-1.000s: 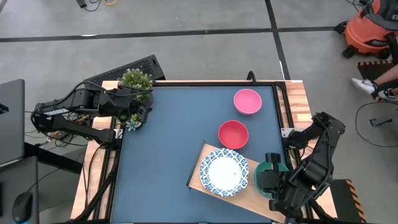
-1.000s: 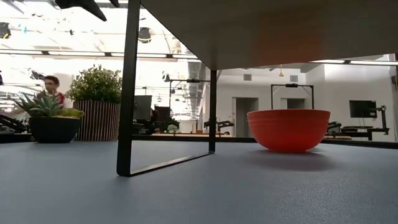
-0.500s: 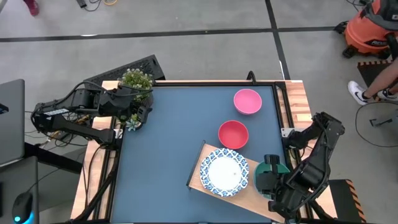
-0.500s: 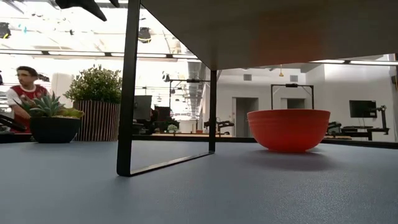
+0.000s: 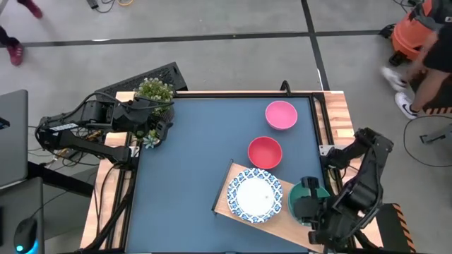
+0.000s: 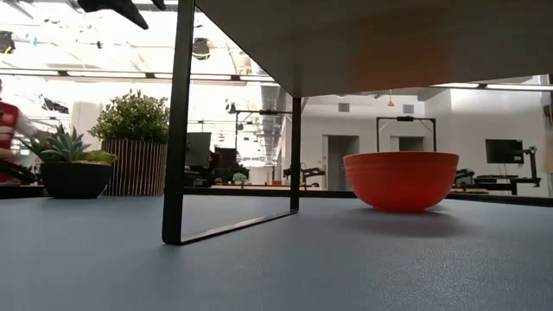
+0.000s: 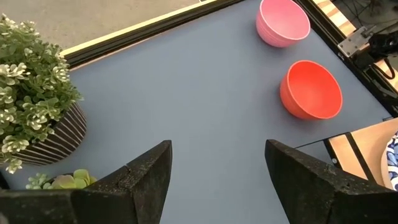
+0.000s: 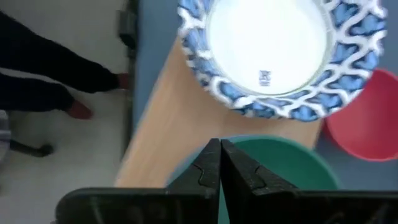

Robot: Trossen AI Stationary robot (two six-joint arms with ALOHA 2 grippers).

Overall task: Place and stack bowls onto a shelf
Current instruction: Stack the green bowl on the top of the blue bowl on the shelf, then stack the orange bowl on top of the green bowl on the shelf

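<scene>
The pale wooden shelf [image 5: 227, 189] stands on black legs [image 6: 177, 121] at the table's near right. A white bowl with a blue patterned rim [image 5: 254, 195] sits on it and shows in the right wrist view [image 8: 267, 43]. My right gripper [image 5: 305, 200] is shut and empty above the teal-green bowl [image 5: 311, 189] over the shelf's right end. The red bowl [image 5: 265, 152] and the pink bowl [image 5: 281, 114] rest on the tabletop beyond the shelf. My left gripper [image 7: 217, 186] is open and empty at the far left, by the plants. My right gripper has nothing between its two fingers [image 8: 211, 165]. The fingers come from the table's near right, slanting down. I cannot tell whether the teal-green bowl rests on the shelf or hangs just above it.
Two potted plants [image 5: 154, 92] [image 5: 150, 139] stand at the table's far left corner beside my left gripper. The blue tabletop [image 5: 191, 169] lies bare between them and the bowls. People walk on the floor beyond the table.
</scene>
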